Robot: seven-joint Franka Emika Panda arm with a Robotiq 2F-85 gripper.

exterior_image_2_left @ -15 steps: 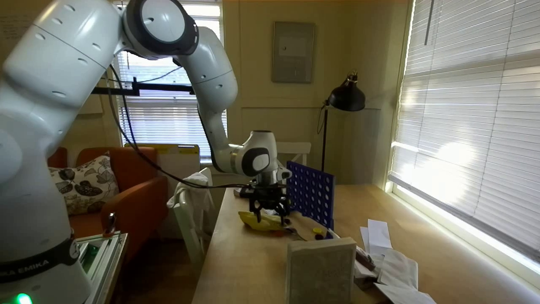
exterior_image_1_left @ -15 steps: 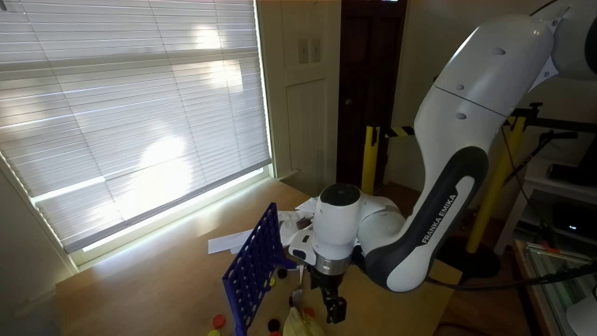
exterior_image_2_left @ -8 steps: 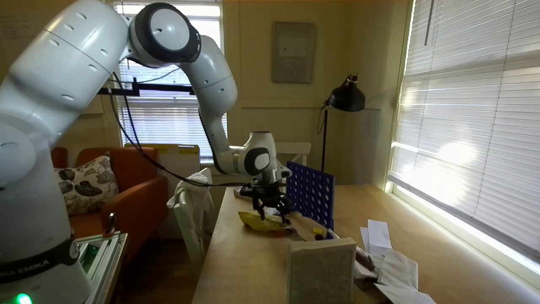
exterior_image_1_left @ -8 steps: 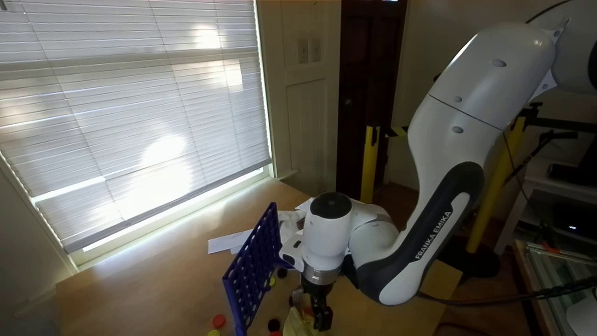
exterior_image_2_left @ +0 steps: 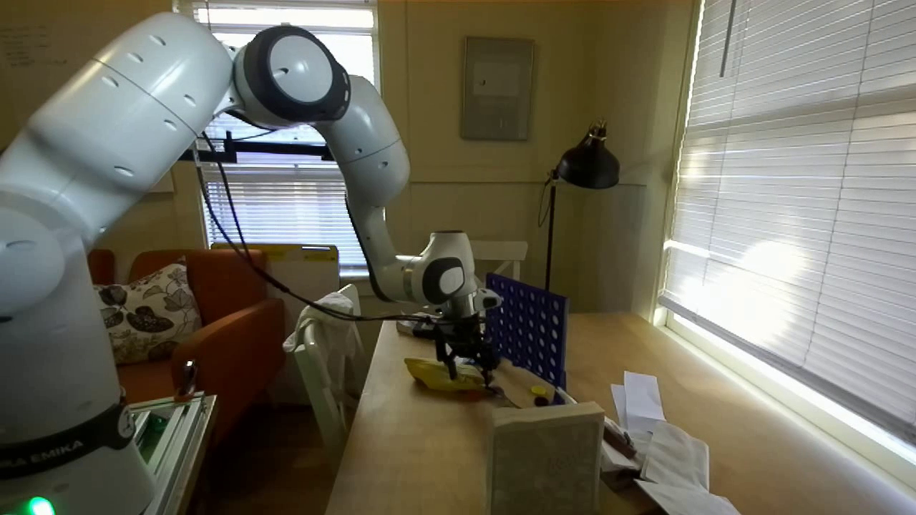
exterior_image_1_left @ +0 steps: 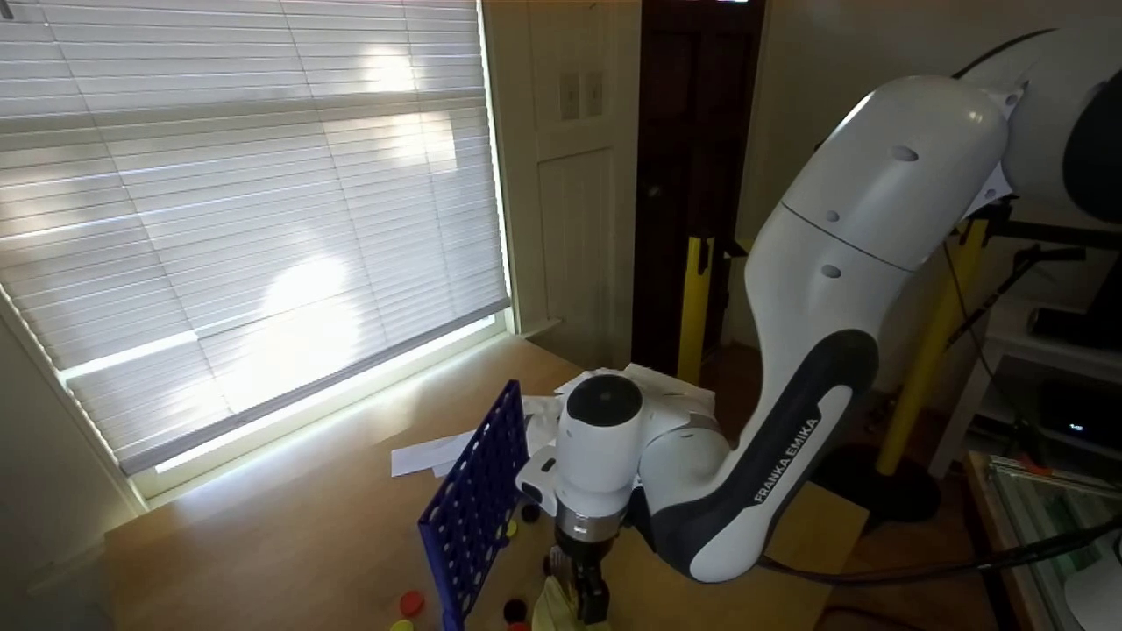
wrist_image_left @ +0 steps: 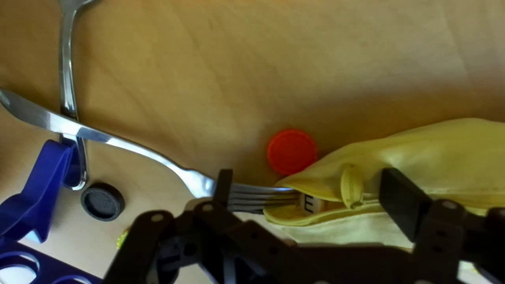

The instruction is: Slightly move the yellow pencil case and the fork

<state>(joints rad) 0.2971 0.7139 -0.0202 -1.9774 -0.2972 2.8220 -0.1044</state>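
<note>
Wrist view | fork (wrist_image_left: 136,147) slants from left edge to centre, tines rightward | yellow pencil case (wrist_image_left: 453,157) near-horizontal, mouth leftward | tines and mouth between spread fingers of my gripper (wrist_image_left: 311,193)

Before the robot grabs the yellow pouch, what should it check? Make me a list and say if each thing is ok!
1. Gripper open? Ok: its fingers stand apart.
2. Pouch lined up? Ok in the wrist view: its open end lies between them.
3. Fork out of the way? Not ok: its prongs lie there too and might get caught.
4. Pouch closed? Not ok: a lettered piece shows inside.
5. Red disc clear of the fingers? Ok: neither touches it.
6. Fingers low enough? Cannot tell.
</note>
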